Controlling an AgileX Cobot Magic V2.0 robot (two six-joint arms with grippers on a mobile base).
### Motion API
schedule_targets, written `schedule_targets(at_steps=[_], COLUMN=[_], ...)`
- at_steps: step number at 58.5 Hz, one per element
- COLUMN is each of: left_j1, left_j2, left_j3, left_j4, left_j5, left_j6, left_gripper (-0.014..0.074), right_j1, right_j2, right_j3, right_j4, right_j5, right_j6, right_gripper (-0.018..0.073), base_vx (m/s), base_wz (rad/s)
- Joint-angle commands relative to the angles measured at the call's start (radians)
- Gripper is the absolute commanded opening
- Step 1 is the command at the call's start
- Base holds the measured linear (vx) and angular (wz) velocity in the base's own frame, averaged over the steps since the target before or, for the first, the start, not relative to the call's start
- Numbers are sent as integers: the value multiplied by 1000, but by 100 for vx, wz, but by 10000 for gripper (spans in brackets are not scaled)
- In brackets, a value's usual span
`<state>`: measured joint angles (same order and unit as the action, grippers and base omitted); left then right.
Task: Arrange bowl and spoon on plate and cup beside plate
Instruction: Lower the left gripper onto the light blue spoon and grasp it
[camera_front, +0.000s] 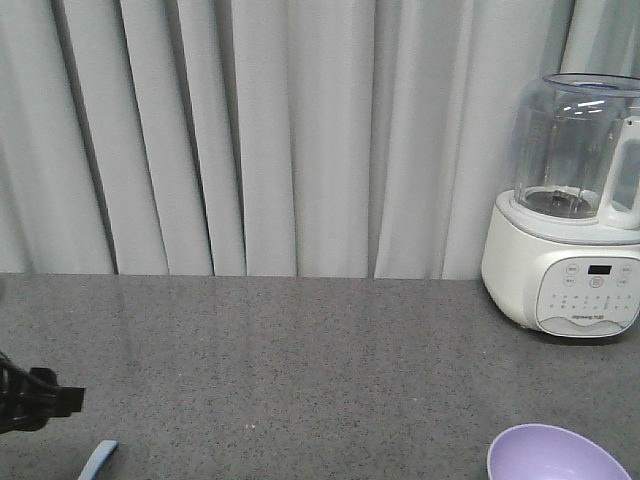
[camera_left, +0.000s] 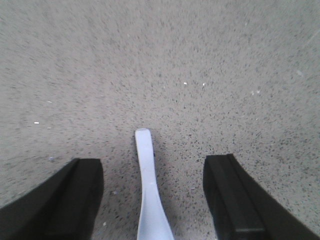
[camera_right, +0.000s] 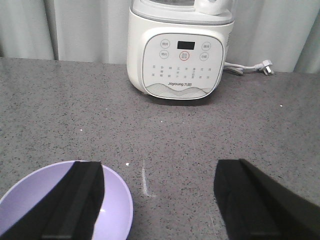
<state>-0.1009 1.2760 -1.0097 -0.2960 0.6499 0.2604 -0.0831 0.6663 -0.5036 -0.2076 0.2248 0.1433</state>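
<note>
Left gripper (camera_left: 154, 167), jaws spread, straddles a short pale blue plastic spoon (camera_left: 148, 195) on the speckled grey surface (camera_front: 300, 370); right gripper (camera_right: 160, 172), jaws likewise apart, hangs by a small round lavender plate (camera_right: 25, 205).

The plate (camera_front: 556, 458) sits lower right, the spoon (camera_front: 98, 462) lower left.

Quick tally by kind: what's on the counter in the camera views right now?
bowl: 0 in view
spoon: 1
blender: 1
plate: 1
cup: 0 in view
Total: 3
</note>
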Motion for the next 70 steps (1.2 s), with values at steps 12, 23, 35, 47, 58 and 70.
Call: schedule_targets(at_steps=[12, 23, 35, 47, 58, 70], left_j1=[-60, -59, -60, -59, -59, -59], left_j2=[201, 272, 304, 346, 353, 353], left_j3=[-115, -122, -122, -122, -122, -122], left_j4=[152, 207, 106, 126, 137, 217], left_j5=[-35, -22, 4, 33, 68, 92], left_j6=[-224, -296, -160, -195, -195, -213], left_gripper=[525, 525, 524, 524, 524, 524], right_j1=[1, 1, 1, 1, 1, 1], right_j2=[2, 2, 2, 2, 2, 2], right_j3=[-36, -36, -36, -36, -36, -36], right_j4=[-14, -15, -24, -24, -24, -24], right_j5=[-74, -69, -69, -69, -69, -69], right_j6=[-9, -9, -9, -9, -9, -9], right_gripper=[537, 537, 537, 537, 537, 537], base_vx=[0, 0, 0, 0, 0, 0], base_wz=[0, 0, 0, 0, 0, 0])
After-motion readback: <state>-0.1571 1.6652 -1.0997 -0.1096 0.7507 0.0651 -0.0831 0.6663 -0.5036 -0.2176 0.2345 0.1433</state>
